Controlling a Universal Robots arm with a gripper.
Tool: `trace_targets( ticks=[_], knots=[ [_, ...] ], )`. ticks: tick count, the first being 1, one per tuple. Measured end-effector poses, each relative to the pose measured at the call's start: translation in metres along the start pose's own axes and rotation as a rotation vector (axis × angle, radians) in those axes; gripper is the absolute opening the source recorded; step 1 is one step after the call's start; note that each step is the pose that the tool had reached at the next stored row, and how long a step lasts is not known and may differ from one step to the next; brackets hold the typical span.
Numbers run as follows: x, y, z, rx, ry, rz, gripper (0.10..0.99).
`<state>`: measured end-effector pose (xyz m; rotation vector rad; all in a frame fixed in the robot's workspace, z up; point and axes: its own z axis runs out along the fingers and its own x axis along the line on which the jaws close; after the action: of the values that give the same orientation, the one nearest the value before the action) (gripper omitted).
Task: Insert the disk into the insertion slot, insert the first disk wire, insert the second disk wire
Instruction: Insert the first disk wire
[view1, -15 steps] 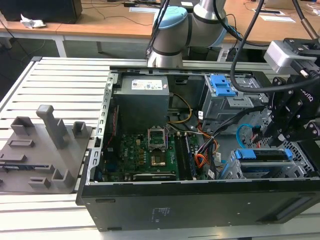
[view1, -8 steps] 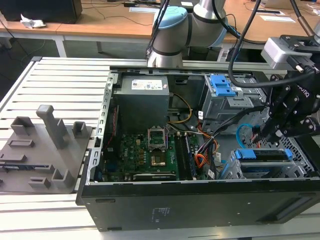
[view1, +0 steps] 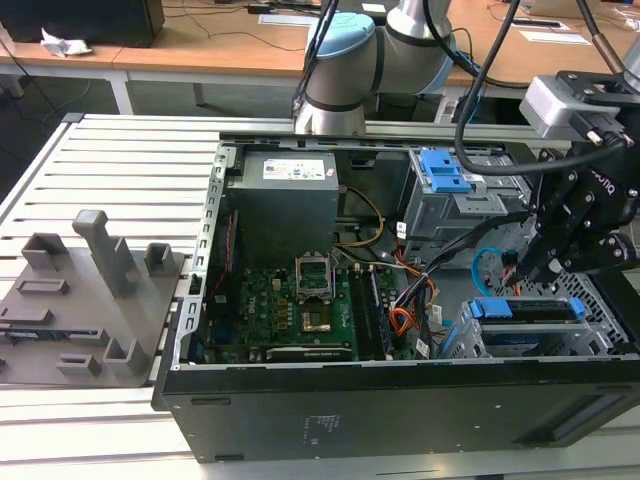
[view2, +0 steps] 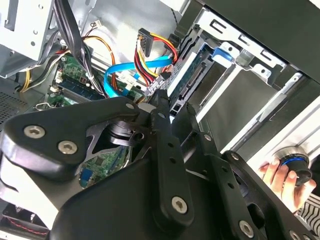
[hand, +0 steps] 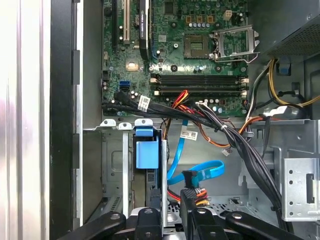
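Flat silver disk in its bright blue plastic carrier (hand: 146, 151) sits inside the boxy, perforated silver insertion slot (view1: 468, 342), blue tab showing at the slot's mouth. Black end effector (view2: 171, 107) hangs just beside the slot's open end, nearest the thin red-orange-black first disk wire (hand: 200, 196). It stands part open; cannot tell whether it grips the small black plug. Slim, glossy light blue second disk wire (hand: 205, 169) loops beside the slot, its plug apparently loose. Judgement: the first wire is the step in hand. To do it well, square the keyed plug to the drive's connector, press straight, and keep clear of the springy blue loop and the hard sheet-metal edges.
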<state>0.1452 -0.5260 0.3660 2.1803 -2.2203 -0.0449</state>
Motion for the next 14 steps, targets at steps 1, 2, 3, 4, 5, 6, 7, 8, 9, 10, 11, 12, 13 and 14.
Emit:
trace_targets(
  ticks=[1,2,3,4,5,6,7,8,9,10,11,12,13,14],
  knots=[
    [0.0,0.0,0.0007,0.0,-0.0001,0.0,0.302],
    [0.0,-0.0001,0.0015,0.0,0.0,0.0,0.302],
    [0.0,-0.0001,0.0024,0.0,-0.0001,0.0,0.302],
    [0.0,-0.0001,0.003,0.0,-0.0001,0.0,0.302],
    [0.0,-0.0002,0.0038,0.0,-0.0001,0.0,0.302],
    [0.0,-0.0002,0.005,0.0,-0.0001,0.0,0.302],
    [0.0,-0.0003,0.0058,0.0,-0.0001,0.0,0.302],
    [0.0,-0.0003,0.0064,0.0,-0.0002,0.0,0.302],
    [0.0,-0.0003,0.0075,0.0,0.0,0.0,0.302],
    [0.0,-0.0004,0.0085,0.0,-0.0001,0.0,0.302],
    [0.0,-0.0004,0.0093,0.0,-0.0001,0.0,0.302],
    [-0.0002,-0.0004,0.0099,0.0,-0.0001,0.0,0.302],
    [-0.0004,-0.0004,0.0099,0.0,-0.0001,0.0,0.302],
    [-0.0007,-0.0004,0.0099,0.0,-0.0001,0.0,0.302]
  ],
)
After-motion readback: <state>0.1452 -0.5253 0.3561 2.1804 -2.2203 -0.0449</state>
